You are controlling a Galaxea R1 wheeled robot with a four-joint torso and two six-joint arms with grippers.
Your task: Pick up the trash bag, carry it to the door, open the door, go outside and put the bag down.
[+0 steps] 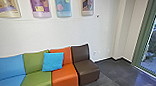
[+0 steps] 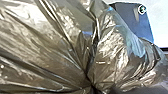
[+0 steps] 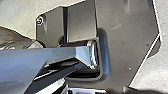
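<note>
The trash bag (image 2: 57, 45) is shiny and grey-brown, and looms large in the left wrist view. Its folds draw together tightly at the left gripper (image 2: 93, 87), which is closed on the gathered plastic. Part of the same bag (image 3: 15, 38) shows at the edge of the right wrist view, beside the robot's base plate. A green-framed glass panel (image 1: 153, 51) stands at the right of the head view, with paving and plants outside; whether it is the door, I cannot tell.
A row of blue, green, orange and brown seats (image 1: 87, 69) lines the white wall, with a blue cushion (image 1: 52, 62) on it. Posters (image 1: 64, 6) hang above. Dark floor (image 1: 115, 72) runs between the brown seat and the glass.
</note>
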